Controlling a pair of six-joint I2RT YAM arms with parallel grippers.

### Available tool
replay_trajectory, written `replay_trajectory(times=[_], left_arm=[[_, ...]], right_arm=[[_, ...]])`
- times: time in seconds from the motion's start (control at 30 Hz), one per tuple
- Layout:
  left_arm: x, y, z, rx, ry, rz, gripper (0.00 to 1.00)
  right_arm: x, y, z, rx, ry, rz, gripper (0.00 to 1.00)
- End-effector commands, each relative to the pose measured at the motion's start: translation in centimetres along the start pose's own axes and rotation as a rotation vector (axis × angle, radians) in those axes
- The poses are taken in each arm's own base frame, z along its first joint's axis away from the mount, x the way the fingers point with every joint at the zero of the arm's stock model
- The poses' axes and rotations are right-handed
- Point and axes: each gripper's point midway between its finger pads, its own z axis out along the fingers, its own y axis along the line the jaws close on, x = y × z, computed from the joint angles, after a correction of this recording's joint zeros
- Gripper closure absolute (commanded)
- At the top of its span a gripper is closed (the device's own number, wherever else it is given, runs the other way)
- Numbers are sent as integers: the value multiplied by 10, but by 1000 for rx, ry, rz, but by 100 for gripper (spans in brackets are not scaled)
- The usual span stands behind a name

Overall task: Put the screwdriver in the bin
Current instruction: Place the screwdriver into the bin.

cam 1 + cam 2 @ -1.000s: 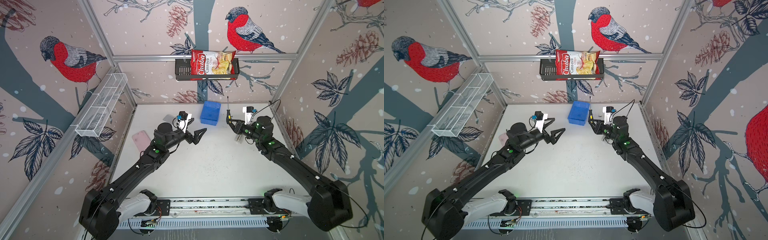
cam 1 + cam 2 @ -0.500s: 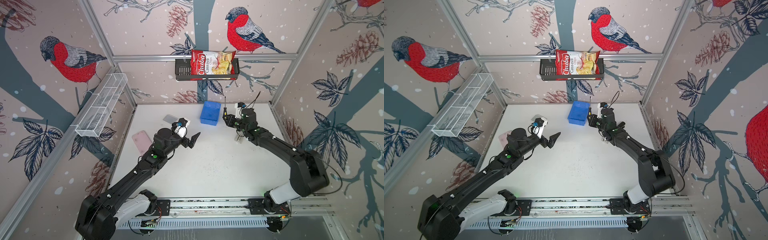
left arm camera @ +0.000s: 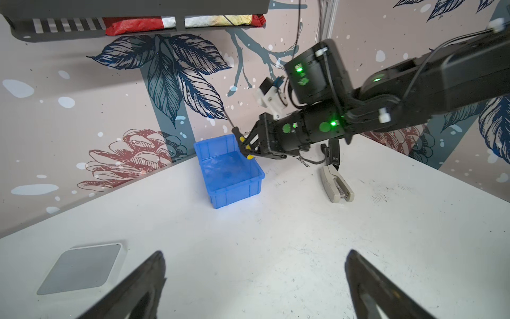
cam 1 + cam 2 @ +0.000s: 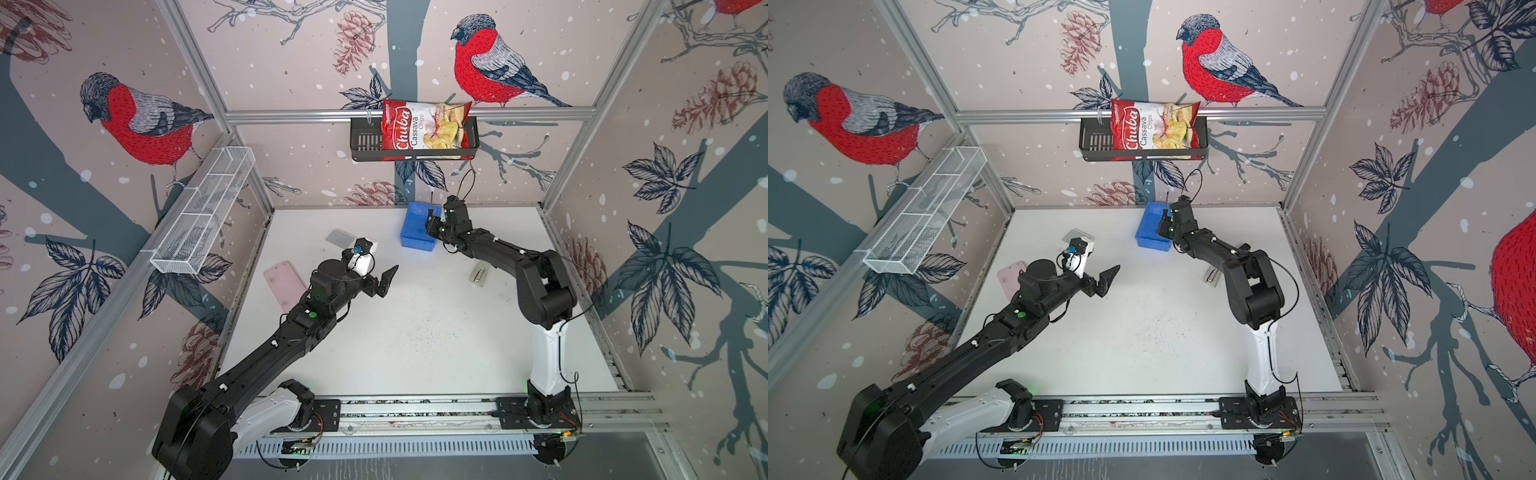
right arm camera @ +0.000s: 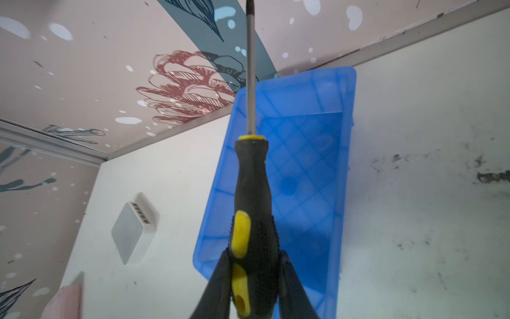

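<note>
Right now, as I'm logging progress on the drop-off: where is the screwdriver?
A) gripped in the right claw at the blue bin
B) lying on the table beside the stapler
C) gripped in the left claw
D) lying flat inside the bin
A: the right claw is shut on the handle of the screwdriver, holding it at the bin with the shaft pointing up; the left claw is open and empty.

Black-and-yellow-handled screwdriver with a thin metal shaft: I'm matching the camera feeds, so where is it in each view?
In a top view: screwdriver, back centre, at the far corner of the small bright blue plastic bin.
In a top view: the same spot.
Left wrist: mid-picture, clamped in the right gripper.
Right wrist: fills the centre, close up.
Shared landmark: that bin.
</note>
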Motion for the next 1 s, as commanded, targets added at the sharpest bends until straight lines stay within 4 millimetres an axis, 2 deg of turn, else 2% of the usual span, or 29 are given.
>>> replay_trajectory(times=[0.0,0.17,0.27,0.43,0.63,0.87,0.97], left_arm=[[-10,-2,2,17,-42,-23,1],[-9,-6,8,44,-37,-36,1],[-10,-8,8,53,-36,-40,1],[-8,-9,5,55,-34,-41,1],[-6,-8,2,46,-32,-48,1],[-8,-7,2,45,-37,-50,1],[-9,-7,3,47,-42,-51,1]], right_arm=[[14,-12,15,89,43,-13,85],[31,-24,39,135,80,-10,85],[33,-29,47,152,87,-16,85],[34,-33,54,169,92,-26,85],[32,-33,56,172,88,-33,80],[22,-21,48,151,68,-67,57],[14,-8,40,109,59,-74,47]])
